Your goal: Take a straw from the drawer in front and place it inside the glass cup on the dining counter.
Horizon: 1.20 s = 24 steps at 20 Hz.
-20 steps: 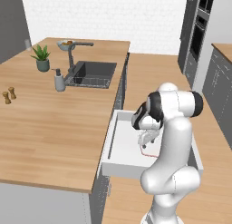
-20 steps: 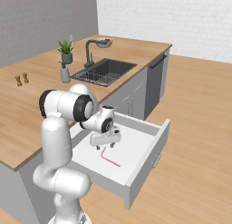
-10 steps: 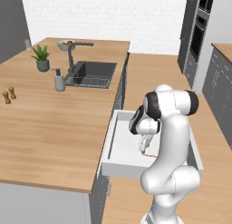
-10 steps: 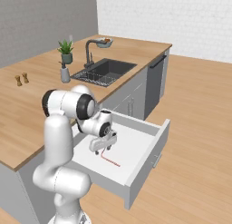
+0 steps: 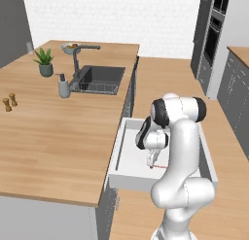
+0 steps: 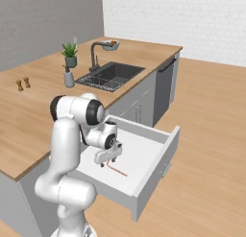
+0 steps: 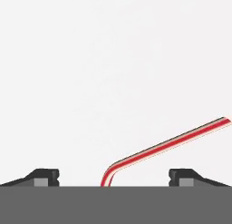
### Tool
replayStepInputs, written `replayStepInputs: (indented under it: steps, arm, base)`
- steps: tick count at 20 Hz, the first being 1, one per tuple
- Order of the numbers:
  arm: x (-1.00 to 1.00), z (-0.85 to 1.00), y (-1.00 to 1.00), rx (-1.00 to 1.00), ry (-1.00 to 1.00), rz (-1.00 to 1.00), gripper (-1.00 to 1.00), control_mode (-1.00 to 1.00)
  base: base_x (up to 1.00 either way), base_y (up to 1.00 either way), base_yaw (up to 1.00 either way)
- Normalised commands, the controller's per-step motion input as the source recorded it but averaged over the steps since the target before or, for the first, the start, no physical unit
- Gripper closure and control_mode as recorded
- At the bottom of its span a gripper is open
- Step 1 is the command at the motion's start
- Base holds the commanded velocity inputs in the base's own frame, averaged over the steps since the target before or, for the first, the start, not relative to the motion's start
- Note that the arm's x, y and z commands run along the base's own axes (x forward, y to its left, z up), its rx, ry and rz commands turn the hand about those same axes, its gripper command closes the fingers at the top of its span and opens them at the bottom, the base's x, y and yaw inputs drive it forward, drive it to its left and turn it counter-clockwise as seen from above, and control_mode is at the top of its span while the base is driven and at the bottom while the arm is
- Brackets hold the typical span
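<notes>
Straw (image 7: 167, 143) is lying flat on the drawer (image 6: 149, 157) floor, bent end centred between the spread, empty claw (image 7: 114, 177) tips. Long axis is seen running toward 2 o'clock in the hand view.

The white arm rises from its base at the lower middle of the left base view, bends at a dark-jointed elbow, and folds back downward. Its hand (image 6: 106, 160) points straight down, low in the frame. Both dark fingertips (image 7: 44, 177) stand wide apart, gripping nothing.
</notes>
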Motion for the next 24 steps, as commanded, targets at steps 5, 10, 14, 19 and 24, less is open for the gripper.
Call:
replayStepInputs:
  steps: [5, 10, 14, 19, 24]
  arm:
    - [0.15, -0.25, 0.0, 0.0, -0.01, 0.0, -1.0, -1.0]
    - [0.03, -0.44, 0.0, -0.02, -0.03, -0.02, -1.0, -1.0]
    - [-0.48, -0.45, -0.01, -0.04, -0.12, -0.03, -1.0, -1.0]
    - [-0.89, -0.02, 0.05, 0.0, -0.17, -0.05, -1.0, -1.0]
    - [0.0, 0.0, 0.01, 0.0, -0.01, -0.07, -1.0, -1.0]
  base:
    - [0.0, 0.0, 0.0]
    - [0.0, 0.0, 0.0]
    - [0.0, 0.0, 0.0]
    - [0.0, 0.0, 0.0]
    - [0.0, 0.0, 0.0]
